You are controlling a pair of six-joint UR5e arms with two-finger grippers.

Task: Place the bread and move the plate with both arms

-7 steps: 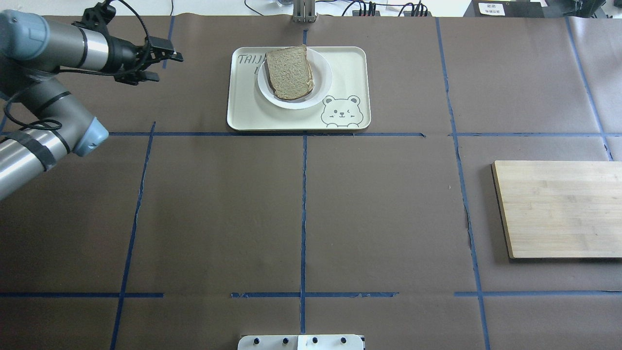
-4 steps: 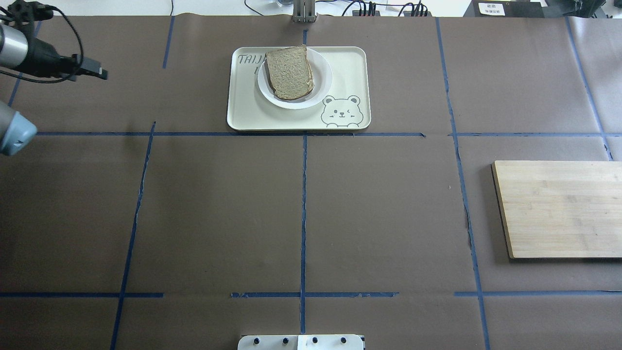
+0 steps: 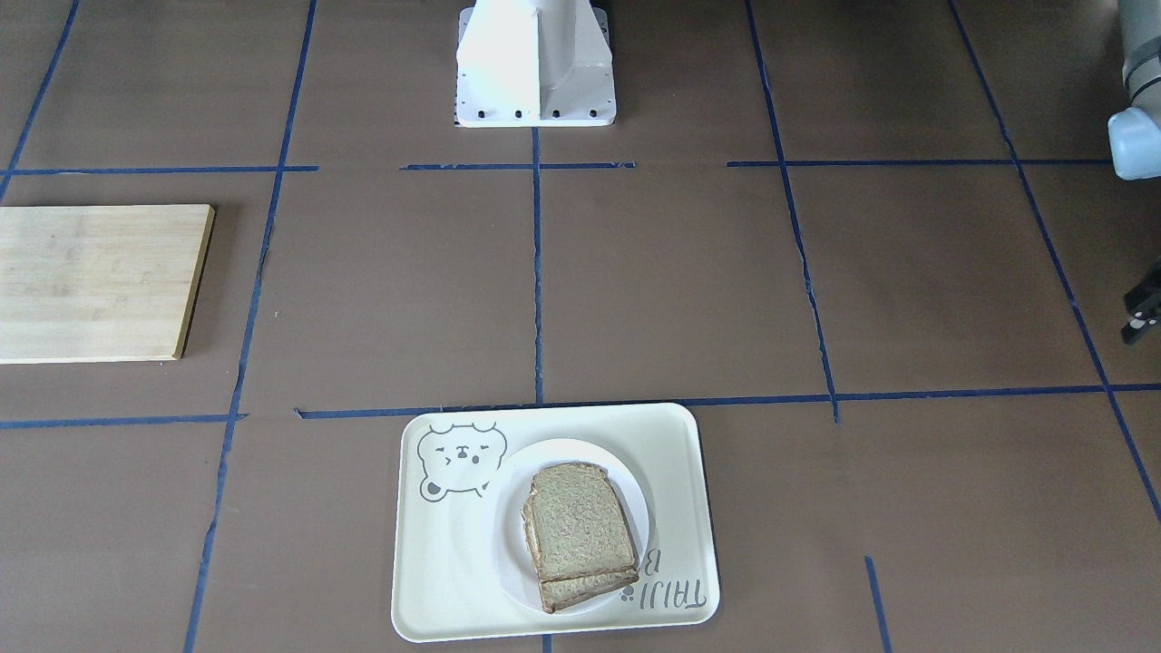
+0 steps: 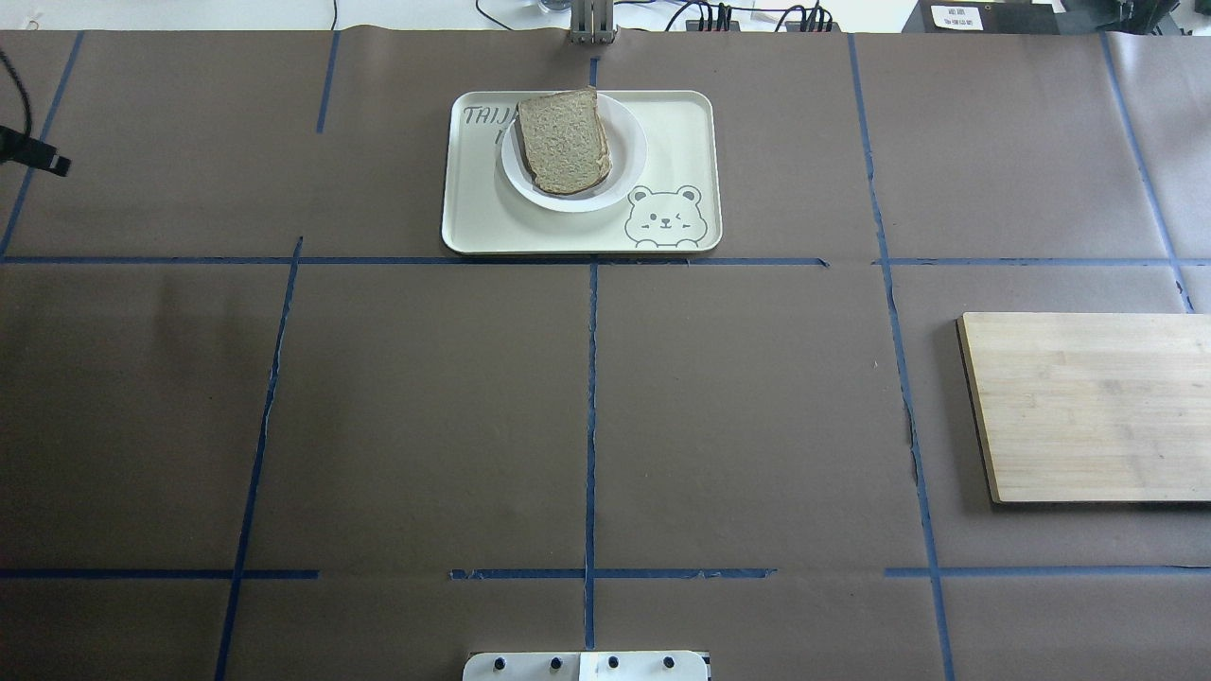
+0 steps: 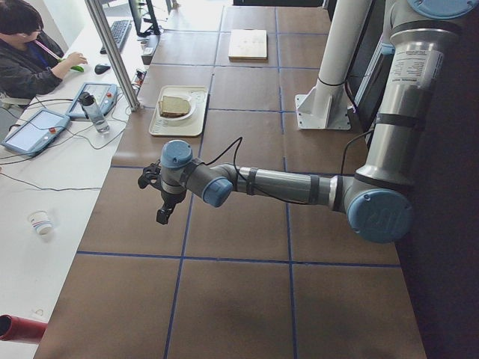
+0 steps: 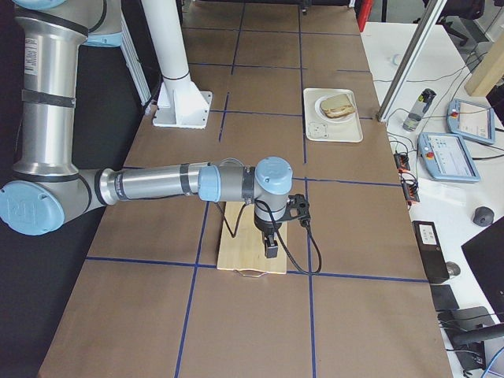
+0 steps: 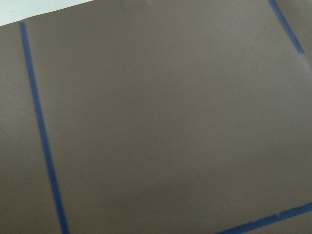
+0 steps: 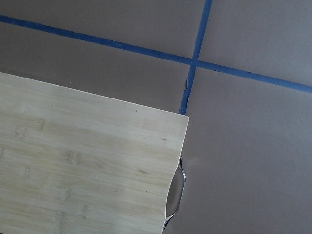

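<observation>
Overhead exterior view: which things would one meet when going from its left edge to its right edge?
left end effector → tray → board

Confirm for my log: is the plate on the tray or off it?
On it. The plate sits inside the raised rim of the tray, with the bread lying on it.

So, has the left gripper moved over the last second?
Yes. In the overhead view the left gripper has drawn back from the bear tray toward the view's left edge; only its black tip shows there now.
</observation>
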